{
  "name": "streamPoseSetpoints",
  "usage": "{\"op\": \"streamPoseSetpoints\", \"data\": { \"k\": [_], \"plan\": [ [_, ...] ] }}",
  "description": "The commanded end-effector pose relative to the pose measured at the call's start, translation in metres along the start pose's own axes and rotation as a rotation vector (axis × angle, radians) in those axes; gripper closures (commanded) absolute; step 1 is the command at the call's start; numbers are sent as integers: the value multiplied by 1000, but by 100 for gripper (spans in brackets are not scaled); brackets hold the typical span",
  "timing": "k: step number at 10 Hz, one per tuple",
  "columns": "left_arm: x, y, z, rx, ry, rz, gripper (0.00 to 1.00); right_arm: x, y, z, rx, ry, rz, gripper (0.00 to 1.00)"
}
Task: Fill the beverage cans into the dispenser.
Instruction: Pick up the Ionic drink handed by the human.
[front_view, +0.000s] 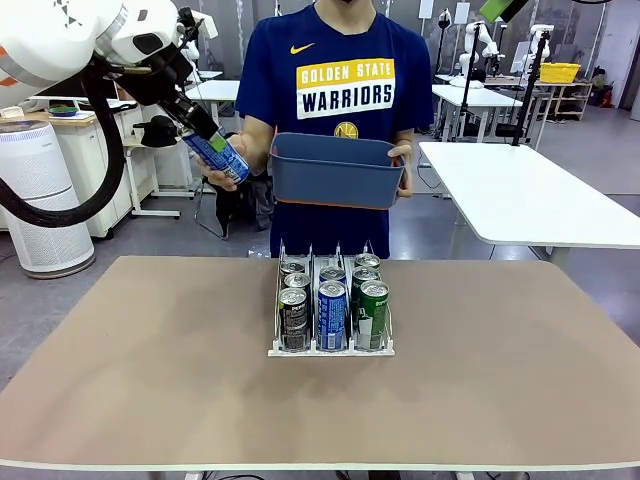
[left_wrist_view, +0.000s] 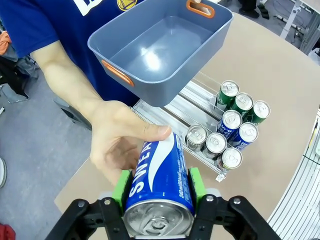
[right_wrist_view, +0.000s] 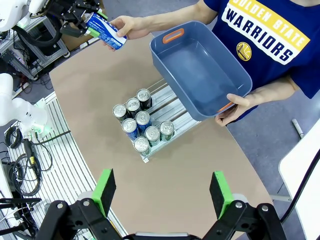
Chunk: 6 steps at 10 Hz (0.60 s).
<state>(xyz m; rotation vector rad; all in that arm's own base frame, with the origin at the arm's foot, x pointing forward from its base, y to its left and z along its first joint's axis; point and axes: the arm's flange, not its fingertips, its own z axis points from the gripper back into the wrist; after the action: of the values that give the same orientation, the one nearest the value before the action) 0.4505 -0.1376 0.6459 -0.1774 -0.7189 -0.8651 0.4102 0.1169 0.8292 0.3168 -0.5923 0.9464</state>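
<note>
In gripper (left_wrist_view: 159, 192), glossy cylindrical can (left_wrist_view: 160, 175)

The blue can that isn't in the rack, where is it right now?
The blue can is up in the air at the front view's left, clamped in the left gripper while the person's hand also touches it, beside the blue-grey tub.
</note>
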Motion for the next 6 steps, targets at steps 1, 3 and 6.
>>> {"op": "streamPoseSetpoints", "data": {
  "k": [1, 3, 6],
  "plan": [
    [-2, -2, 7, 0, 36, -1, 100, -2, 2, 1, 1, 1, -1, 0],
    [-1, -2, 8, 10, 42, -7, 100, -2, 2, 1, 1, 1, -1, 0],
    [0, -1, 2, 7, 19, -20, 100, -2, 2, 1, 1, 1, -1, 0]
  ]
}}
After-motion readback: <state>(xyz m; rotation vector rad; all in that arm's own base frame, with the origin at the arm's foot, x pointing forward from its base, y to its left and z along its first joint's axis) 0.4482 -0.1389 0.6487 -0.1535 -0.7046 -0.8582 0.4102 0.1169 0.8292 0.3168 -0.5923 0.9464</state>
